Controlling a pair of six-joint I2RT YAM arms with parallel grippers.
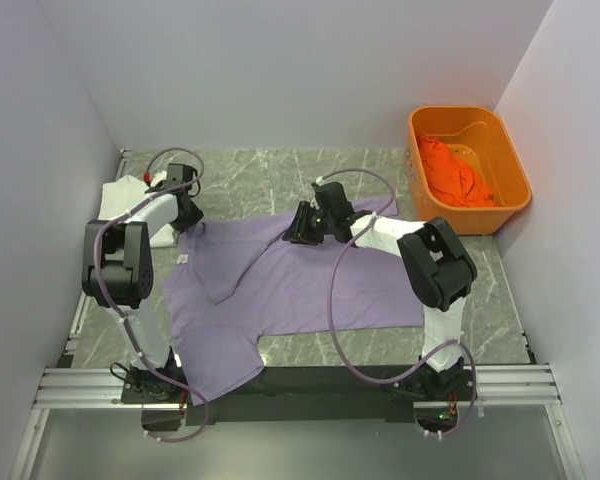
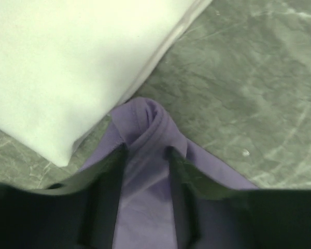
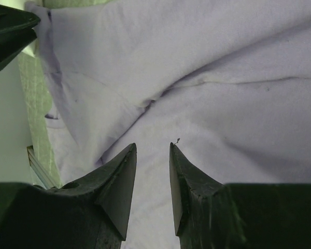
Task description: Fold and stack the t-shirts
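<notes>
Two hands at the purple shirt's (image 1: 290,290) far edge, shirt spread mid-table, running back toward the near edge: left hand (image 2: 144,154) closing on the far-left corner, right hand (image 3: 153,149) narrow over the middle, can't tell if gripping.

Green marble table (image 1: 265,180) — lavender shirt (image 1: 300,290), white shirt (image 1: 116,190), orange tub (image 1: 480,221).

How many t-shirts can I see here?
3: purple shirt spread in the middle, white shirt folded far left, orange shirt in the tub, far right. The tub may hide more.
</notes>
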